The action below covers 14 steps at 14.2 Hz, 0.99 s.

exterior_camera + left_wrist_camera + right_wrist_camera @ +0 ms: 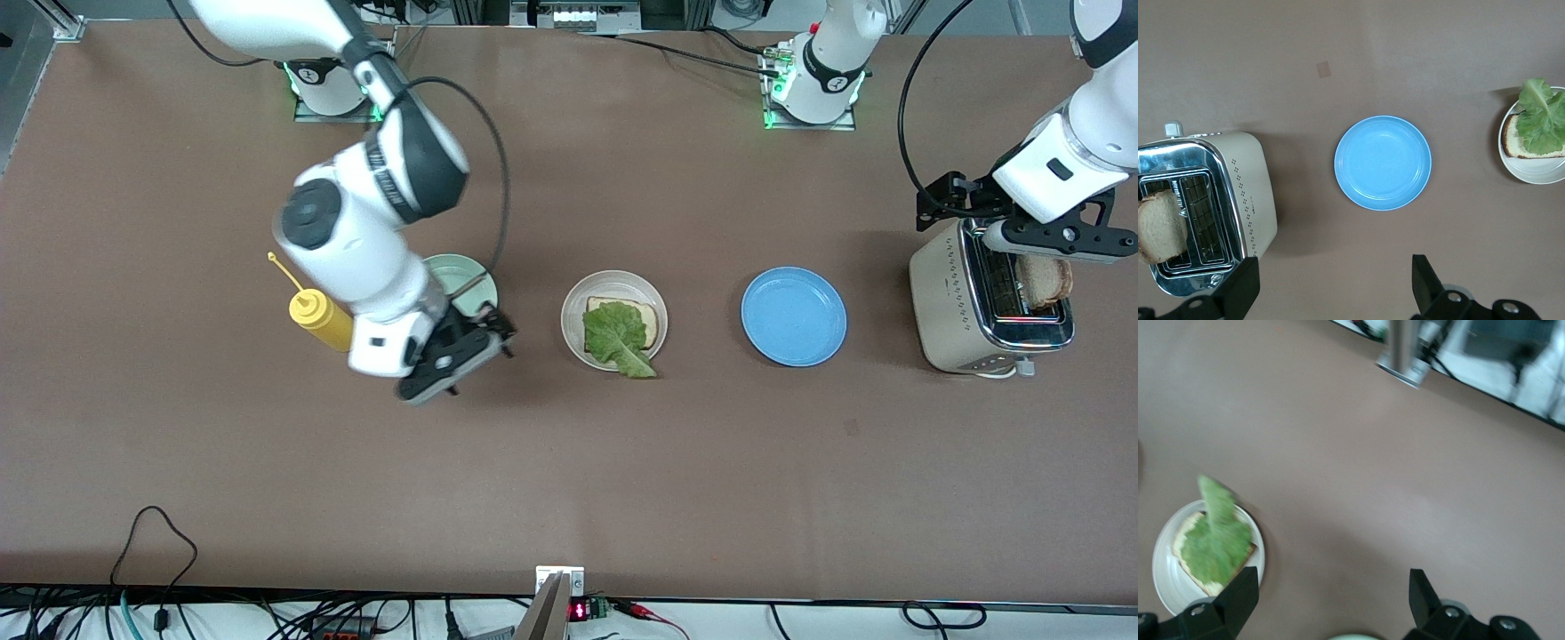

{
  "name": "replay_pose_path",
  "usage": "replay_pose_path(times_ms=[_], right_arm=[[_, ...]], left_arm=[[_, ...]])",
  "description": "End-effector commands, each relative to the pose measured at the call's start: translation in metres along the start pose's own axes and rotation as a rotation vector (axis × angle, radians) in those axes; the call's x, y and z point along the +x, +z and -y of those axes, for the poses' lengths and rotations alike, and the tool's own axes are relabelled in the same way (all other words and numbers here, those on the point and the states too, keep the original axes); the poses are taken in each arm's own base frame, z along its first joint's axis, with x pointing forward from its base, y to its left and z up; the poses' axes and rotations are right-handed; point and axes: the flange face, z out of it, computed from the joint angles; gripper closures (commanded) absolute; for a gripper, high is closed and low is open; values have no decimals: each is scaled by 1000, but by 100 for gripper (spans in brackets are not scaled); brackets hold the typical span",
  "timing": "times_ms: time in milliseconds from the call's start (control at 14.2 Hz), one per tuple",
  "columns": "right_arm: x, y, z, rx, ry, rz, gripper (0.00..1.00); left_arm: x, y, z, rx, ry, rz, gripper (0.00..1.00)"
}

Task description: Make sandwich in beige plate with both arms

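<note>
**Open sandwich on the beige plate, second slice in the toaster**

The beige plate (pixel 574 298) holds one bread slice (pixel 649 318) under lettuce (pixel 615 336). At its 9 o'clock the right gripper (pixel 484 333) hovers over the tabletop (pixel 569 480) – jaws apart, empty. At 3 o'clock the left gripper (pixel 1331 283) – jaws also apart – is above the toaster (pixel 942 302).

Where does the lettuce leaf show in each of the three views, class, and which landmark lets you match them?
Front view: the lettuce lies on the bread, on the beige plate, its tip over the rim nearest the camera.
Left wrist view: the lettuce is at the picture's right edge.
Right wrist view: the lettuce is at lower left.
Shared landmark: the beige plate, seen in all three views.
</note>
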Motion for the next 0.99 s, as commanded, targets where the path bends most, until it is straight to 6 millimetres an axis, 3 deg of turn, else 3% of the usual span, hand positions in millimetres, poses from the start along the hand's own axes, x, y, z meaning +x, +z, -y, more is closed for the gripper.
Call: replay_pose_path(times_ms=[0,71,212,423,564,705,917], right_arm=[[-26,-41,-51,5,130,71,0],[-36,-53,-70,4,180,104,0],[-58,-83,-94,-4,251,128,0],[-112,-128,-131,-39,380,129,0],[-141,-163,-141,-111,385,153,0],[-156,-190,-142,-166,376,202,0],[-173,-225,-158,-201,412,209,0]], left_arm=[[0,3,36,-12,-64,17,0],[4,17,58,-16,-102,44,0],[-2,23,105,-24,-175,53,0],[-4,35,152,-15,-140,44,0],[-8,50,203,-9,-132,18,0],[-8,74,244,-7,-88,0,0],[-10,110,277,-18,-79,13,0]])
